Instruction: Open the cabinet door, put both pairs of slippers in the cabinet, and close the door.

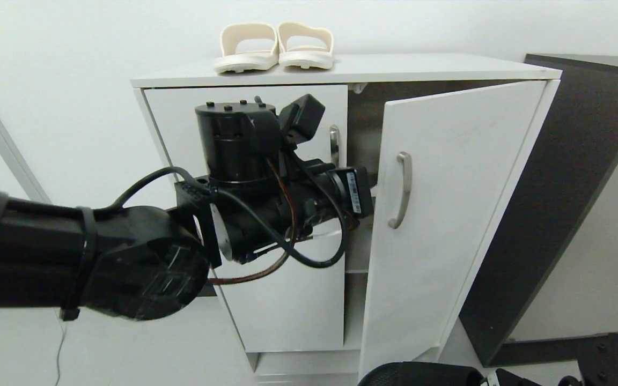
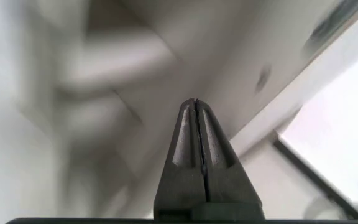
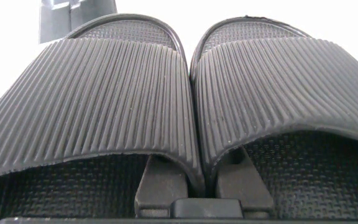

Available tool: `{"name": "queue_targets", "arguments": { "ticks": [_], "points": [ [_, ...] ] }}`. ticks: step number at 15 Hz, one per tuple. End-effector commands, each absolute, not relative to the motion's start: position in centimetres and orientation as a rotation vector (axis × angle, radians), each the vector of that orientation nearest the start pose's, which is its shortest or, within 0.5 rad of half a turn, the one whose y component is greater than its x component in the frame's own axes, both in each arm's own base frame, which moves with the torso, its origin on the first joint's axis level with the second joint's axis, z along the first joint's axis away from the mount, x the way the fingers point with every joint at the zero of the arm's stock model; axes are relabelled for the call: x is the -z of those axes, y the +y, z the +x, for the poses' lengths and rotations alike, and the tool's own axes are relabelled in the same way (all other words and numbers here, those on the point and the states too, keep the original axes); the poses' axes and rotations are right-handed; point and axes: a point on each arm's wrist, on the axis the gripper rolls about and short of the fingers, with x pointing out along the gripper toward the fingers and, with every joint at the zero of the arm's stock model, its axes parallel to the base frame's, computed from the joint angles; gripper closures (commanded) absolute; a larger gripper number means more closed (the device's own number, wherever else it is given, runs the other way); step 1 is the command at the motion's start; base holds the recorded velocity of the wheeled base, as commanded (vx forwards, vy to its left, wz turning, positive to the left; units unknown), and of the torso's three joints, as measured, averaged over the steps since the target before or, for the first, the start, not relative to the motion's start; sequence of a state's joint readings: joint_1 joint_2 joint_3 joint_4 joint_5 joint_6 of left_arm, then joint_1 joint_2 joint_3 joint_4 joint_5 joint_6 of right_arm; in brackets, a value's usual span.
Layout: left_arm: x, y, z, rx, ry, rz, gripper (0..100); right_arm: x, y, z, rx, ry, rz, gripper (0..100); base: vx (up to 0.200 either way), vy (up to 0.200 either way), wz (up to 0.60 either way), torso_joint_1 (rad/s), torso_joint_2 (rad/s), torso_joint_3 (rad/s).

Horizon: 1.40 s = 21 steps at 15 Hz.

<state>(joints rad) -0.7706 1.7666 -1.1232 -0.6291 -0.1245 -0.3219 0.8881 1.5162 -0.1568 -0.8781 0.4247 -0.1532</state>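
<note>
Two fingers [image 2: 184,146] pressed together; left arm [image 1: 126,257] at cabinet [image 1: 448,67].

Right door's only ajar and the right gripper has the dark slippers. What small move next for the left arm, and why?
Probably swing the right door a little wider with the left gripper, which is shut and appears to reach into the gap beside that door's free edge. The opening looks too narrow for the dark slippers clamped in the right gripper.

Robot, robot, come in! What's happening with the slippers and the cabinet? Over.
Left tool shut, at the door gap. Right tool shut on black slippers. Right door part open, gap narrow. White slippers on cabinet top.
</note>
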Motion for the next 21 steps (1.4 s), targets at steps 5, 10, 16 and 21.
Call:
{"name": "queue_targets", "arguments": {
  "ticks": [5, 10, 16, 21],
  "points": [
    [-25.5, -24.5, 21.3, 0.974, 0.104, -0.308, 100, -9.6, 14.8, 10.3, -1.353, 0.394, -0.277, 100, -0.08, 0.0, 0.0, 0.0, 0.0, 0.0],
    [-24.4, -23.9, 21.9, 0.947, 0.109, -0.308, 100, -9.5, 14.9, 10.2, -1.362, 0.397, -0.279, 100, 0.0, 0.0, 0.0, 0.0, 0.0, 0.0],
    [-24.1, -18.5, 23.0, 0.766, 0.085, -0.265, 100, -10.6, 16.4, 15.0, -0.972, 0.391, -0.225, 100, 0.0, 0.0, 0.0, 0.0, 0.0, 0.0],
    [-25.6, -9.2, 17.8, 0.379, -0.023, -0.213, 100, -11.2, 21.0, 20.9, -0.423, 0.334, -0.039, 100, 0.0, 0.0, 0.0, 0.0, 0.0, 0.0]
  ]
}}
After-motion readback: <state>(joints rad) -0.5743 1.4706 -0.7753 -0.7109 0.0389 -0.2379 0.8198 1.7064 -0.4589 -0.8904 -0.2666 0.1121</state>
